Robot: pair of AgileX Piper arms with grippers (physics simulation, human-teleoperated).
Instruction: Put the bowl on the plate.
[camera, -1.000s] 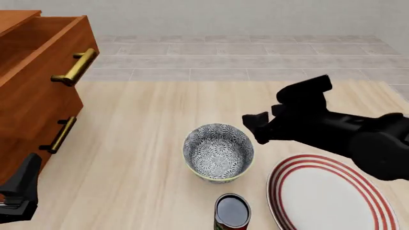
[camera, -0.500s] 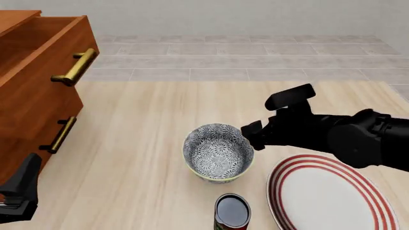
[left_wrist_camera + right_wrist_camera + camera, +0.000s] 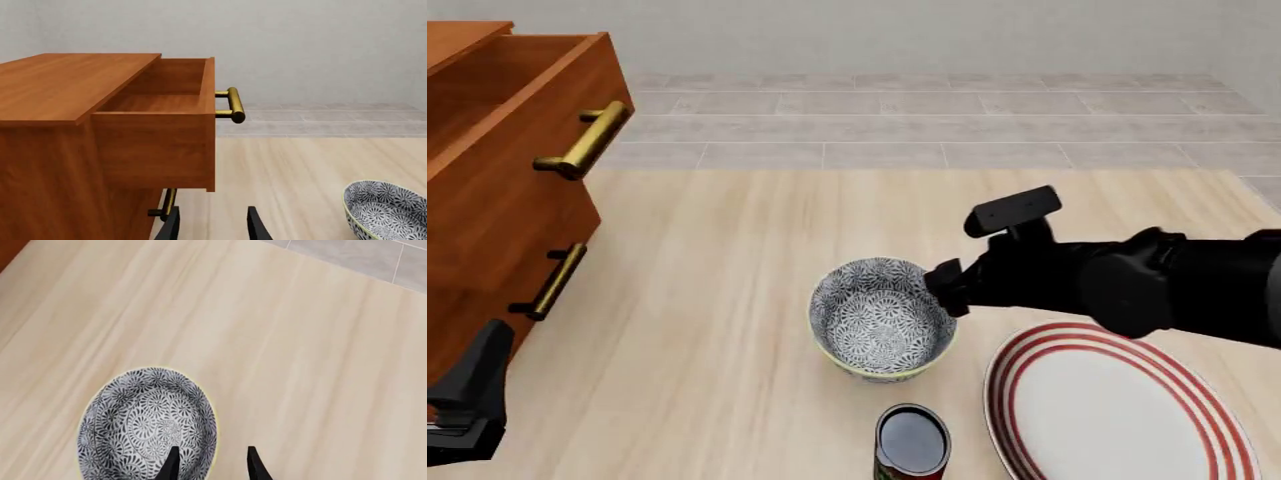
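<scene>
Grey-blue and white florets cover the bowl [image 3: 884, 318] inside and out, with a pale yellowish edge showing at its rim. It stands upright on the light wooden table [image 3: 734, 260], between the chest of drawers [image 3: 507, 190] and the red-ringed plate [image 3: 1114, 405], just beside the plate but apart from it. A small dark-topped can [image 3: 910, 442] stands just in front of the bowl.

By its look the bowl is glazed ceramic: stiff, fairly heavy for its size, smooth enough to slip, and liable to chip if knocked or dropped. The round wall is too wide to span, so the sensible hold is a pinch across the rim, one finger inside and one outside, on the side nearest the plate. A one-sided hold on a deep bowl will want to tip, so it calls for a firm squeeze and a level carry.

The right gripper [image 3: 210, 462] is at that spot: in the right wrist view its fingers [image 3: 172, 465] are parted and hold nothing, one tip over the bowl's inner wall and the other over bare table outside the rim. Whether they touch the rim cannot be told.

The left gripper [image 3: 213, 225] hangs low by the drawers, well apart from the bowl, fingers parted and empty.
</scene>
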